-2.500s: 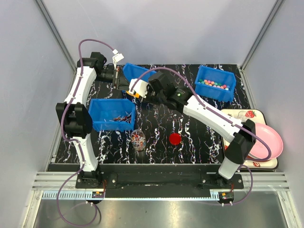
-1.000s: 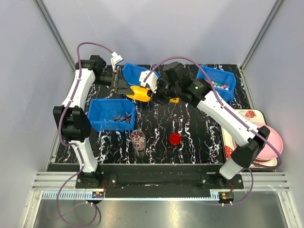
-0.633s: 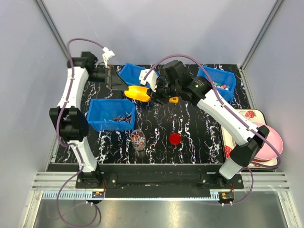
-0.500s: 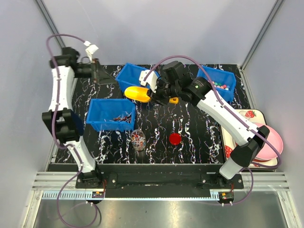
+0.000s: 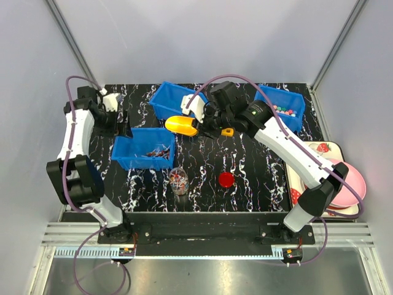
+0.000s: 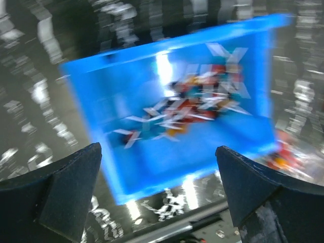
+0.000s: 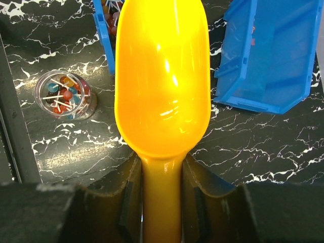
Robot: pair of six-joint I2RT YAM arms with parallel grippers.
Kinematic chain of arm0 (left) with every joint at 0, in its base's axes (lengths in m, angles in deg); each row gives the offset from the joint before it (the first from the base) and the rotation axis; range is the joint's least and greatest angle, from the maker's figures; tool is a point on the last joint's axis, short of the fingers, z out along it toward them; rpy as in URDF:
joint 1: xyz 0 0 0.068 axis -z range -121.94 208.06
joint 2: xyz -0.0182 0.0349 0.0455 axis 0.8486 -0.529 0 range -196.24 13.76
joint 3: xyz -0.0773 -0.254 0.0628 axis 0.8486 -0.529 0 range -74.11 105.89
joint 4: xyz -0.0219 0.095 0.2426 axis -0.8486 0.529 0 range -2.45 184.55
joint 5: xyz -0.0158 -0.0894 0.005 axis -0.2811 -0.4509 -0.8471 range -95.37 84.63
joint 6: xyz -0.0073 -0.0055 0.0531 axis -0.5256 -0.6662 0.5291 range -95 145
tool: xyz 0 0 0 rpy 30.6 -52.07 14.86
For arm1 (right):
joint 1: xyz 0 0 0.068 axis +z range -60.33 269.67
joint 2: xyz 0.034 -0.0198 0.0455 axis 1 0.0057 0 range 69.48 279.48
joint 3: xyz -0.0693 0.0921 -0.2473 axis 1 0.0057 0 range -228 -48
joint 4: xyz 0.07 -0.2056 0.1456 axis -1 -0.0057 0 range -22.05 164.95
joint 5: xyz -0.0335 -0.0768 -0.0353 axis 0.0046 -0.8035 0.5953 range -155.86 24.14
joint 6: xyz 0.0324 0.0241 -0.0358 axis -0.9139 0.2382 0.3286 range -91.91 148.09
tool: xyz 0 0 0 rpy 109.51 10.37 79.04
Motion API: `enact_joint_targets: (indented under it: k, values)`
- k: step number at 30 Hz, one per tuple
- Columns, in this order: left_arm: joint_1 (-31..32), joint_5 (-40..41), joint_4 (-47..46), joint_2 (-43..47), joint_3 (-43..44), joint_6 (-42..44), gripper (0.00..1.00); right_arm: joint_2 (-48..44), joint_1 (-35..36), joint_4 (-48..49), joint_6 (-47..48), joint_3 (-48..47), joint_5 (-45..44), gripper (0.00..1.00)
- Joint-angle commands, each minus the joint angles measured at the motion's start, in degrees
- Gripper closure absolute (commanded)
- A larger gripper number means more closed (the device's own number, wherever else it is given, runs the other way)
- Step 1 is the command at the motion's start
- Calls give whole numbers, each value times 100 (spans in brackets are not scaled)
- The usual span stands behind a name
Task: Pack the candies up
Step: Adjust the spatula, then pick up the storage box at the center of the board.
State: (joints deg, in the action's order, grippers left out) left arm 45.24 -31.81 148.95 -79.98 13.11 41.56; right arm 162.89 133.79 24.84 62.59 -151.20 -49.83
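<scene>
Above the black, white-veined worktop (image 5: 258,172), between pale grey walls (image 5: 202,37), the left pincer (image 6: 159,190) is spread; a yellow scoop (image 7: 161,76) is pinched by the right pincer (image 7: 162,200).

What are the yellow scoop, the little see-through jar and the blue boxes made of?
The yellow scoop looks like smooth, shiny plastic: light glints on its bowl. The little jar seems clear plastic, maybe glass: the candies show through it. The blue boxes look like hard, slightly glossy plastic with moulded rims.
</scene>
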Motion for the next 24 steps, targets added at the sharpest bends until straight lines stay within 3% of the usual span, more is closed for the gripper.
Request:
enact_joint_targets:
  k: [1, 6, 8, 12, 24]
  values:
    - [-36, 1474, -884, 189, -214, -320, 1, -68, -26, -17, 39, -245, 31, 100]
    - [-28, 1860, -1069, -153, -311, -320, 2, -59, -17, -8, 74, -157, 23, 100]
    - [-19, 1940, -1113, -268, -302, -320, 7, -42, -26, -25, 74, -166, 32, 100]
    - [-19, 2107, -1201, -540, -372, -346, 25, -24, -17, -43, 57, -166, 84, 100]
    - [-19, 1853, -1360, -936, -697, -39, 51, 11, -17, -78, 92, -157, 137, 100]
